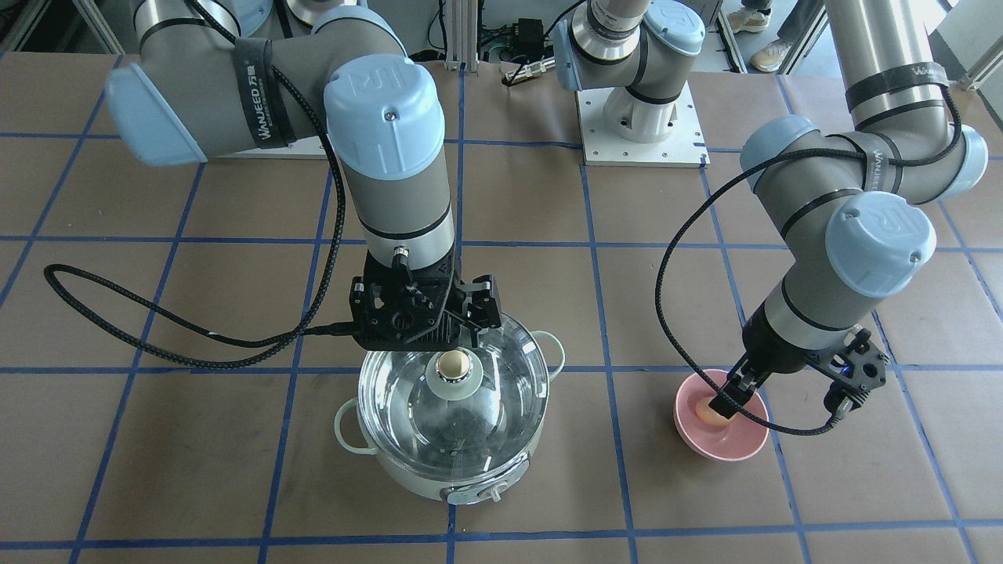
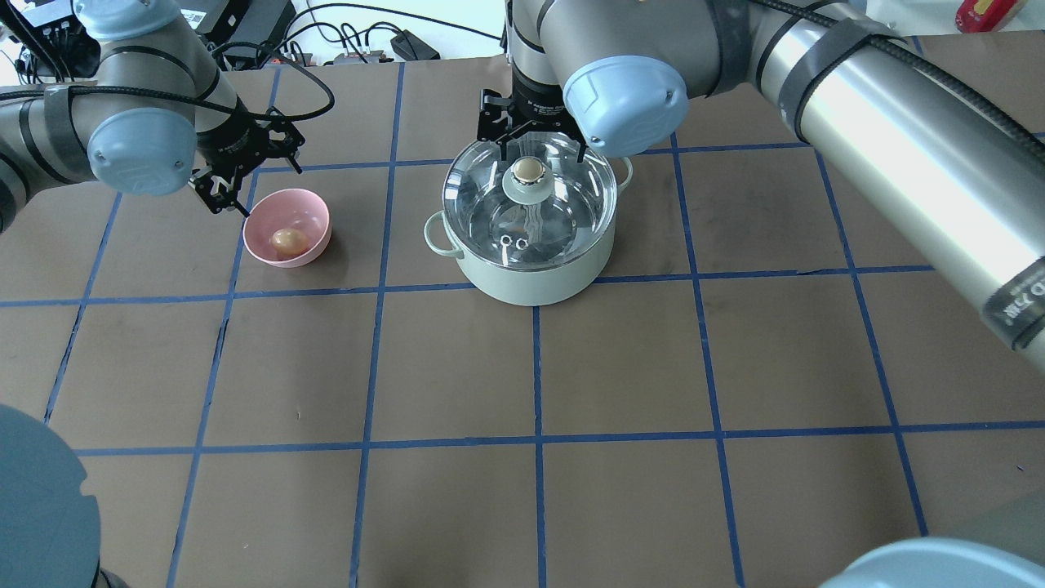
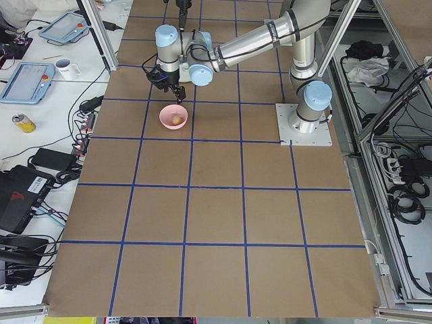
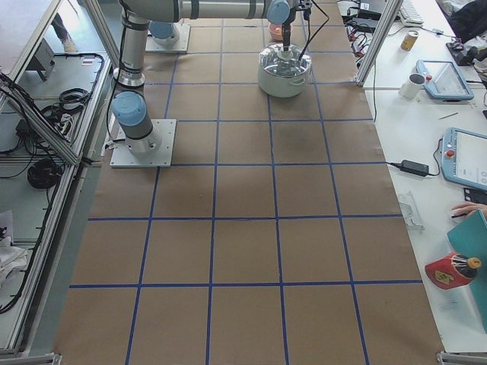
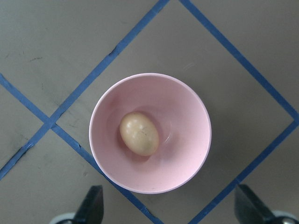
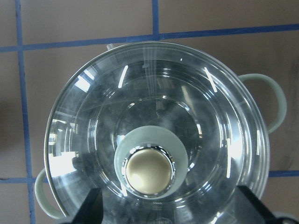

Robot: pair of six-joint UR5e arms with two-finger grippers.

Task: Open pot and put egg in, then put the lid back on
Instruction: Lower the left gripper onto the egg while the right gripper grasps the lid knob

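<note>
The pot (image 2: pixel 531 282) stands mid-table with the glass lid (image 2: pixel 571 214) on it; the beige knob (image 2: pixel 528 170) is at the lid's centre. My right gripper (image 2: pixel 539 152) is open and hovers just above the knob, a finger on each side and not touching; the wrist view shows the knob (image 6: pixel 148 172) between the fingertips (image 6: pixel 91 207). The egg (image 2: pixel 288 240) lies in a small pink bowl (image 2: pixel 304 198) to the pot's left. My left gripper (image 5: pixel 170 210) is open and empty, above the bowl's edge, with the egg (image 5: pixel 139 134) below it.
Brown table (image 2: pixel 457 367) with a blue tape grid. The arm base plate (image 1: pixel 639 133) is behind the pot. The right arm's cable (image 1: pixel 157 321) loops over the table beside the pot.
</note>
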